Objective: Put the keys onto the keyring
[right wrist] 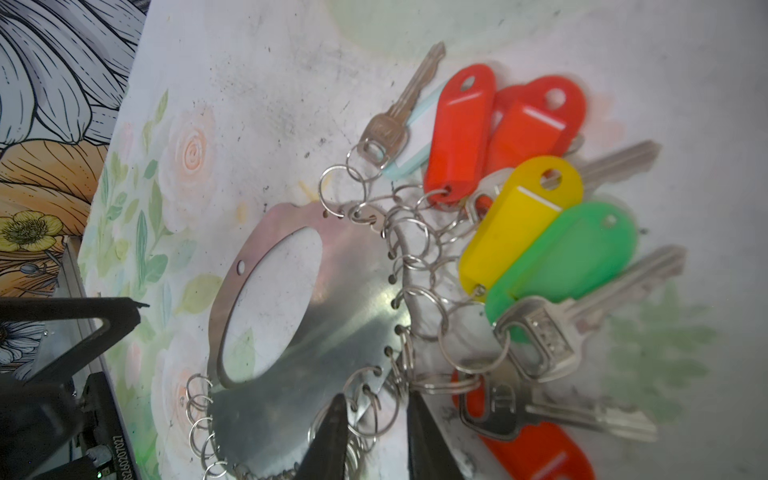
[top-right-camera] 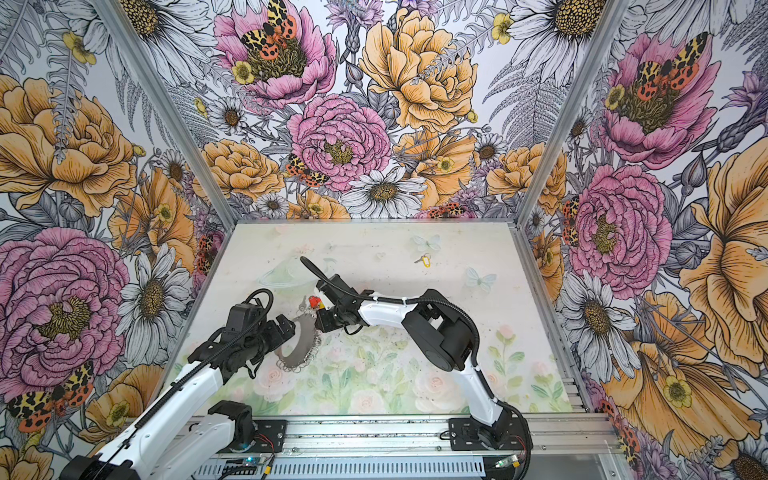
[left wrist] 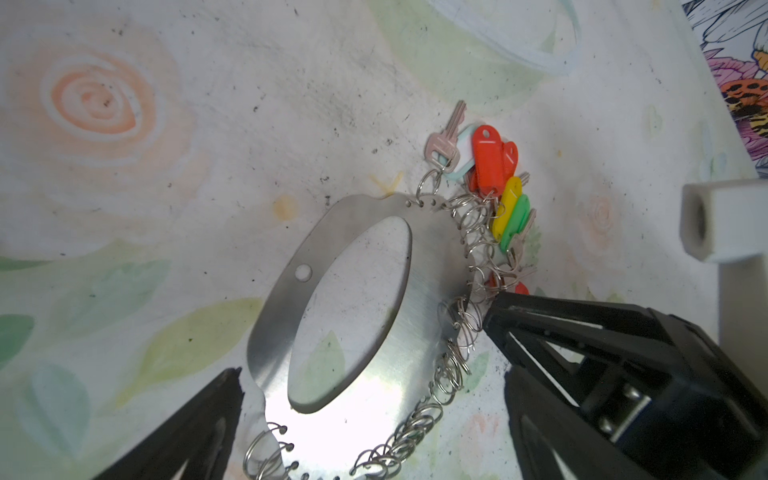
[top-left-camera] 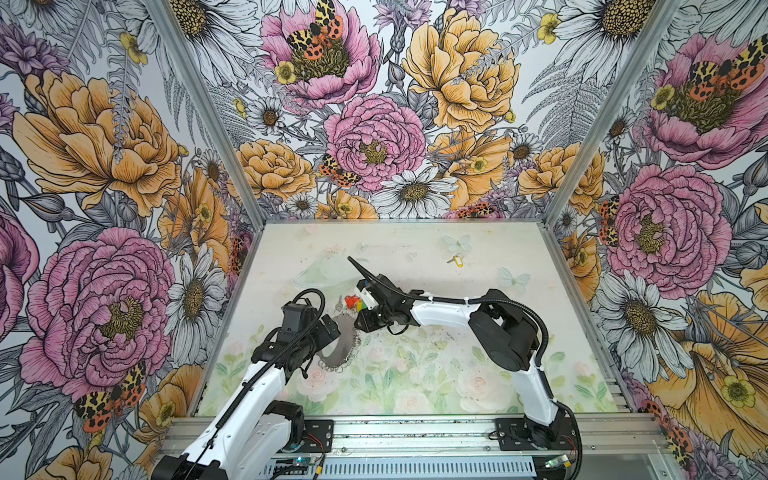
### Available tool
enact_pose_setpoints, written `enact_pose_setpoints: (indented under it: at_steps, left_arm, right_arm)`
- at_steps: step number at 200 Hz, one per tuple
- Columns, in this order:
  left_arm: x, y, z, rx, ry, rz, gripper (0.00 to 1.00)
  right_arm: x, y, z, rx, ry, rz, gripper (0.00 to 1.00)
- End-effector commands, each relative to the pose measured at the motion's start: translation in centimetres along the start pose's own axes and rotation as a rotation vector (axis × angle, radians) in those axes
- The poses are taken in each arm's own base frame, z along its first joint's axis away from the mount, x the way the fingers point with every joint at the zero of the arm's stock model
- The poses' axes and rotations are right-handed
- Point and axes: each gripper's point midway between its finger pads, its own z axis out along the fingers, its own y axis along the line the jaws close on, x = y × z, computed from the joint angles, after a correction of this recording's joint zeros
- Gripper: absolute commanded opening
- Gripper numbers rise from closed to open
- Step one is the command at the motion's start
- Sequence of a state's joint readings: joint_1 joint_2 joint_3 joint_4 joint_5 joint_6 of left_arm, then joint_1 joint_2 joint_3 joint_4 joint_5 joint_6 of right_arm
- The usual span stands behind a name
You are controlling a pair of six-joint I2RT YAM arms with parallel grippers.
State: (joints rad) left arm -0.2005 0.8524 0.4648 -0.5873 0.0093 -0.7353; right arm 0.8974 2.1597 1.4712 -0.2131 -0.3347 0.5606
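Steel keyring (left wrist: 432,266), likely stiff, slick, being straddled by spread left hand (left wrist: 361,343) | right hand (right wrist: 376,399) at rim rings (right wrist: 405,353): grip untellable | yellow-tagged key (top-left-camera: 458,261), keyring's 2 o'clock: light, tag-hold being advised.

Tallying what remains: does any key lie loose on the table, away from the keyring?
Yes, a yellow-tagged key lies alone, well apart from the keyring.

Floral-print walls (top-left-camera: 374,124) around a pastel tabletop (top-left-camera: 415,257)
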Motion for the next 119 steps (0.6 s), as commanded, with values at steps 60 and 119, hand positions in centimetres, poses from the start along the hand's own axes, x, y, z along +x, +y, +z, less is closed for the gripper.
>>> enact_pose_setpoints:
  at_steps: [60, 119]
  left_arm:
    - [0.1, 0.1, 0.0, 0.009, -0.001, -0.019, 0.99]
    - [0.1, 0.1, 0.0, 0.009, -0.002, -0.019, 0.99]
  right_arm:
    - [0.0, 0.6, 0.6, -0.016, 0.005, 0.01, 0.32]
    - [0.3, 1.5, 0.2, -0.028, 0.006, 0.001, 0.4]
